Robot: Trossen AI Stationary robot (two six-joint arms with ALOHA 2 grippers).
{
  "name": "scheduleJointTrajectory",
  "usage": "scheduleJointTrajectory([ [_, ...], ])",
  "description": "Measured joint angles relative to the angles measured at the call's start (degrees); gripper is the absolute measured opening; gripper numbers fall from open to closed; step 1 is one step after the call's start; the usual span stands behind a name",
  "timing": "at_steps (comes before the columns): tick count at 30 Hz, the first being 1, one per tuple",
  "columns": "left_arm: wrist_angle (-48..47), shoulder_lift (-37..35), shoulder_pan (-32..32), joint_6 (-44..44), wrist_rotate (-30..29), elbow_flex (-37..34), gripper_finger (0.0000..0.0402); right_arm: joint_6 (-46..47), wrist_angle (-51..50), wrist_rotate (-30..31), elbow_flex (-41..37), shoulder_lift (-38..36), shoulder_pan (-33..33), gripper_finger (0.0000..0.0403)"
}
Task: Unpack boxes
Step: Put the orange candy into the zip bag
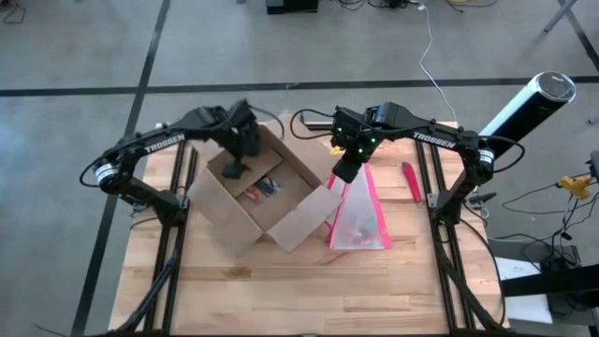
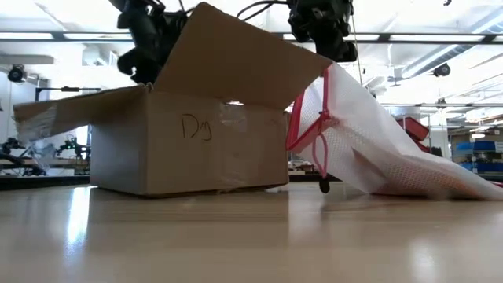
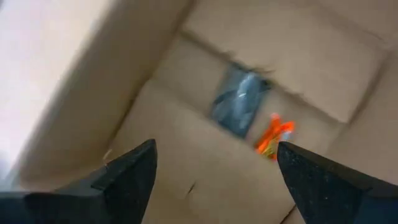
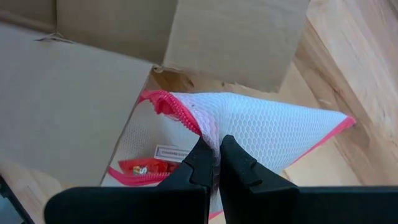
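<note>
The brown cardboard box (image 1: 257,192) stands open on the table, flaps spread. Inside it lie a grey packet (image 3: 239,99) and a small orange item (image 3: 273,137). My left gripper (image 3: 214,146) hangs open above the box's far left part (image 1: 234,167), fingers pointing down, touching nothing. A white mesh pouch with pink edges (image 1: 360,217) lies right of the box, its far end raised against the box's right flap (image 2: 236,59). My right gripper (image 4: 214,152) is shut on that raised end (image 1: 344,171). My right gripper pinches the pouch's white mesh (image 4: 214,134) between its two fingers, close beside the pink zipper edge (image 4: 165,102). The fingers come from above, pointing down. The held end stands up like a tent, while the pouch's near end (image 2: 440,177) rests on the table.
A red tool (image 1: 410,181) lies on the table right of the pouch. A small red packet and a white label show inside the pouch (image 4: 146,167). Bare wood (image 1: 309,290) stretches along the near half of the table.
</note>
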Motion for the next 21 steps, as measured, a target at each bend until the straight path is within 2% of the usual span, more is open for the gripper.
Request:
scheduleJointTrajectory([
  [4, 3.96, 1.08, -6.01, 0.57, 0.04, -4.92, 0.0314, 0.52, -0.2, 0.0, 0.0, 0.0, 0.0, 0.0],
  [8, 7.28, 2.81, -9.08, 0.11, -0.38, -9.38, 0.0314, 0.87, -0.43, -0.02, 0.0, 0.0, 0.0, 0.0],
  [21, 7.34, 8.39, -9.64, 2.87, 0.46, -13.45, 0.0313, 0.41, -0.68, -0.09, 0.0, 0.0, 0.0, 0.0],
])
